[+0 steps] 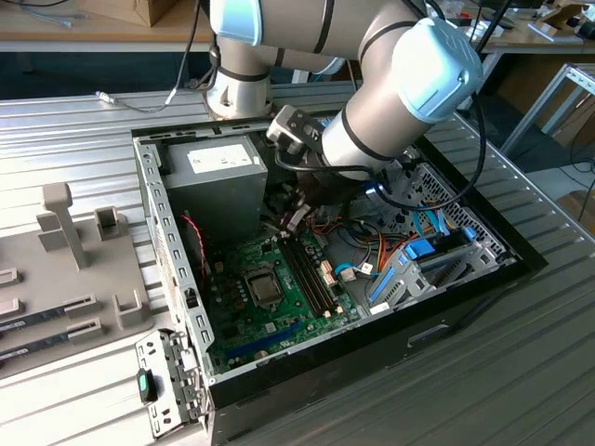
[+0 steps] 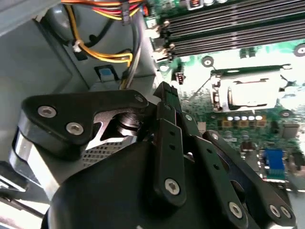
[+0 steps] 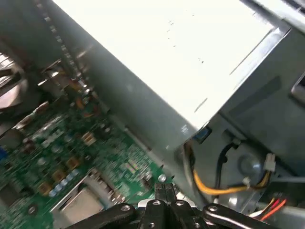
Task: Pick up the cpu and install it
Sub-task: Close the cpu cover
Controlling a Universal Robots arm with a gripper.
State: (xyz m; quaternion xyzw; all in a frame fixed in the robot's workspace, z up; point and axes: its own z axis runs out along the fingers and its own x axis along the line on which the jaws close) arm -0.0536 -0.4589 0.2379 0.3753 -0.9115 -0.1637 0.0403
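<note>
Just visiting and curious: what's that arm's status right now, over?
Gripper shut, empty, low inside the case. Cpu sitting in the motherboard socket, apart from the gripper. Cables beside the gripper, none across the cpu.

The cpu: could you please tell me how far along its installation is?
A silvery cpu looks seated in the motherboard socket. The hand seems empty, its fingers together, above the board beside it. Whether the socket is latched cannot be told.
</note>
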